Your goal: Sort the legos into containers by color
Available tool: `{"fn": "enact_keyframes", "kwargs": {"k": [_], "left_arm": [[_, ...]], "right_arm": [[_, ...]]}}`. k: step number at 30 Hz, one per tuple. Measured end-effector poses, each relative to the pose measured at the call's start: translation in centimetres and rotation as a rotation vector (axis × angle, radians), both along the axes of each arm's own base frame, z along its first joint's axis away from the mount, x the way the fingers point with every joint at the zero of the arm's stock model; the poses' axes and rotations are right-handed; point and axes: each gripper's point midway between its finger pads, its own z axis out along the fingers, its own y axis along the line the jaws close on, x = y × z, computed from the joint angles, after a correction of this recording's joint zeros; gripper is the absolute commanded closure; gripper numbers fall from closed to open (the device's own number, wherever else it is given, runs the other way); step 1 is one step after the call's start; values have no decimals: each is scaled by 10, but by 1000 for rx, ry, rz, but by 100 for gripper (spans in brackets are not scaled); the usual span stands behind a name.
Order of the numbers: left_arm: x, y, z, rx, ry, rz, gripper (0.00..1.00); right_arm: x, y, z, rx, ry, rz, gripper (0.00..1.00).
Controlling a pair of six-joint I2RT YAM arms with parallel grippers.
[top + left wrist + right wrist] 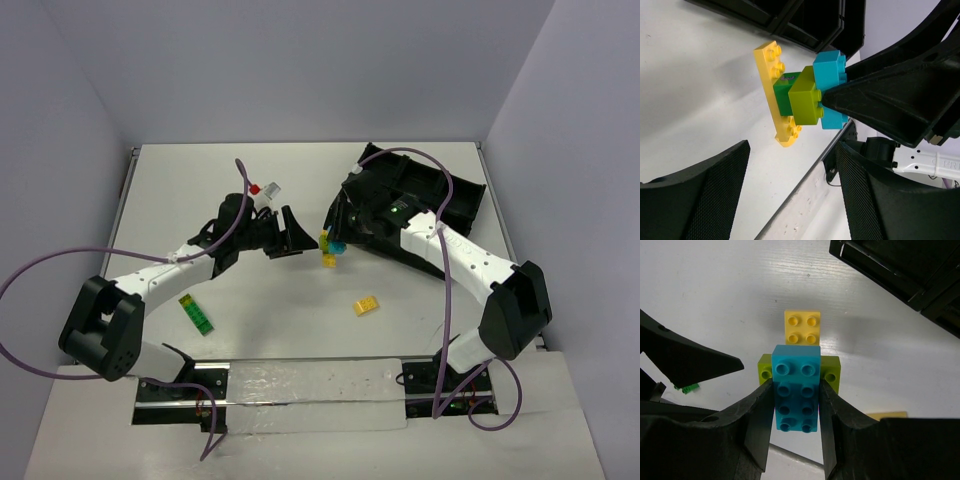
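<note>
Smooth, glossy plastic is noted on the cyan brick (796,390) between the jaws of the right gripper (796,386); likewise on the lime brick (806,100) and yellow plate (771,85) beyond. On the left gripper (792,165), the pads (710,195) are recorded as matt black, finely dimpled. Under the jaws, the table (685,110) is matt white. Past them, the tray (900,270) is black plastic with a sheen.

The whole table (280,180) is viewed from high above its near edge, faced toward the far side. The brick stack (805,95) is shared close up by both wrist views, approached from left and right.

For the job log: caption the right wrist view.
Right gripper clamps the cyan brick of a four-colour lego stack.
</note>
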Motion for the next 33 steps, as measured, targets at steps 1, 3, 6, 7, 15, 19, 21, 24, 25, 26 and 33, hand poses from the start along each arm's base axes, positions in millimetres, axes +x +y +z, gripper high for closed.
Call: {"fn": "enact_keyframes", "kwargs": {"k": [1, 3, 6, 7, 15, 19, 21, 24, 25, 26, 33], "left_arm": [[-1, 0, 0, -2, 2, -3, 25], [-2, -1, 0, -9, 3, -12, 27], [-3, -4, 1, -20, 1, -27, 30], [-3, -4, 1, -22, 2, -32, 30], [-7, -10, -5, -43, 26, -75, 30], [-5, -13, -7, -55, 35, -76, 32], [-5, -15, -7, -61, 38, -77, 33], [-5, -16, -7, -68, 41, -82, 36], [-5, -16, -7, -70, 43, -84, 36], [-5, -17, -7, -73, 44, -86, 36], [-5, -19, -7, -85, 54, -94, 38]], "right_arm": [[0, 0, 0, -2, 0, -1, 98], [0, -1, 0, -3, 0, -4, 98], [0, -1, 0, -3, 0, -7, 98], [0, -1, 0, -2, 0, -8, 98], [0, 0, 0, 2, 3, -12, 98], [0, 0, 0, 6, 7, -12, 98], [-1, 0, 0, 7, 8, -10, 98], [-1, 1, 0, 9, 9, -8, 98], [-1, 1, 0, 9, 10, -8, 98], [-1, 1, 0, 10, 10, -7, 98], [-2, 2, 0, 10, 10, -3, 98]]}}
